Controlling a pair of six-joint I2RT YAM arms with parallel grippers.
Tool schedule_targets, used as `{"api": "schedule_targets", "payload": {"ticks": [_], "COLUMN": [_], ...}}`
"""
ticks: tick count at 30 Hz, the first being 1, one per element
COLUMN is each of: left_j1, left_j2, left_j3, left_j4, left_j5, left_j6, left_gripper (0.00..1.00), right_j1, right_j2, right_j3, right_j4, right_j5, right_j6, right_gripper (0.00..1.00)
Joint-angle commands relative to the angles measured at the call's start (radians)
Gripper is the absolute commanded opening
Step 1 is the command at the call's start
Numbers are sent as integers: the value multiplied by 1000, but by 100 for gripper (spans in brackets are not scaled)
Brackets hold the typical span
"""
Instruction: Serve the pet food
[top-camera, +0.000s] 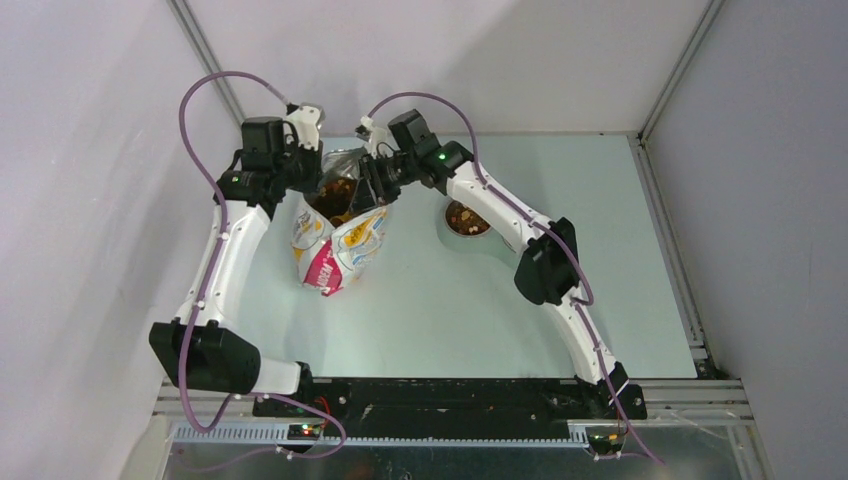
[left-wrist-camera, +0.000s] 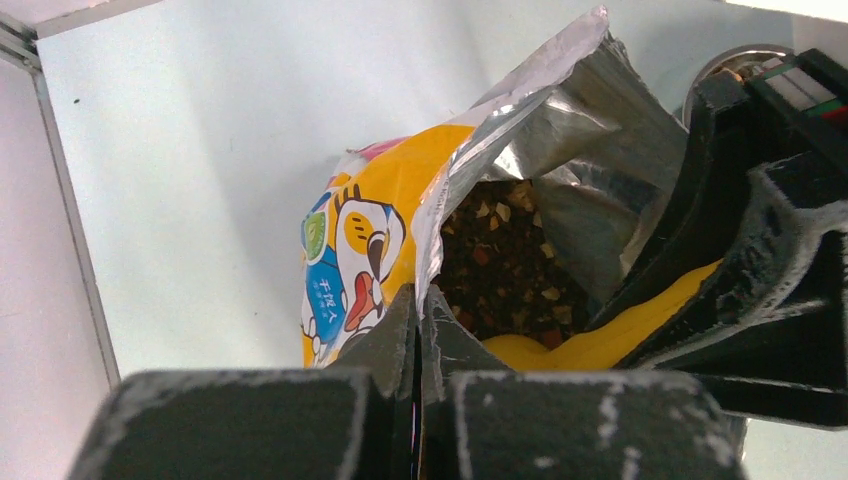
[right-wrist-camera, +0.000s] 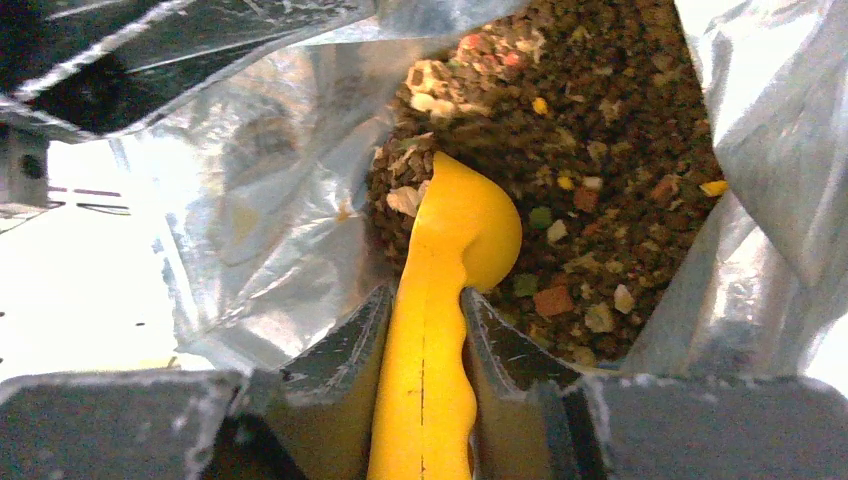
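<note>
Toward 10 o'clock from the centre of the tabletop (top-camera: 450, 310), the foil bag (top-camera: 335, 250) stands upright with its mouth open upward. The pet food (right-wrist-camera: 600, 150) lies inside the bag as a bed of loose brown and tan kibble with a few coloured pieces.

The left end effector (left-wrist-camera: 418, 325) is fully closed, its fingertips pinching the foil rim on the 9 o'clock side of the bag mouth. The right end effector (right-wrist-camera: 425, 300) reaches into the mouth from the 3 o'clock side. Its jaws are closed partway on the handle of the yellow scoop (right-wrist-camera: 445, 230), one finger on each side. The scoop head rests on the kibble near the bag's inner wall.

A metal bowl (top-camera: 447, 215) sits at 3 o'clock from the bag, apart from it. It holds more kibble and is partly hidden by the right arm.
</note>
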Motion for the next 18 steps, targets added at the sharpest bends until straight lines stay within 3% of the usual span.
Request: {"api": "schedule_targets", "payload": {"ticks": [1, 18], "left_j1": [11, 24], "left_j2": [22, 27], "left_j3": [48, 48], "left_j4": [16, 27], "left_j5": [-32, -71], "left_j6": [23, 40], "left_gripper": [0, 0], "right_j1": [9, -29], "right_j2": [-31, -76], "right_j3": [0, 1], "right_j4": [77, 169], "right_j5": [-197, -217], "right_j6": [145, 279], "right_gripper": [0, 0]}}
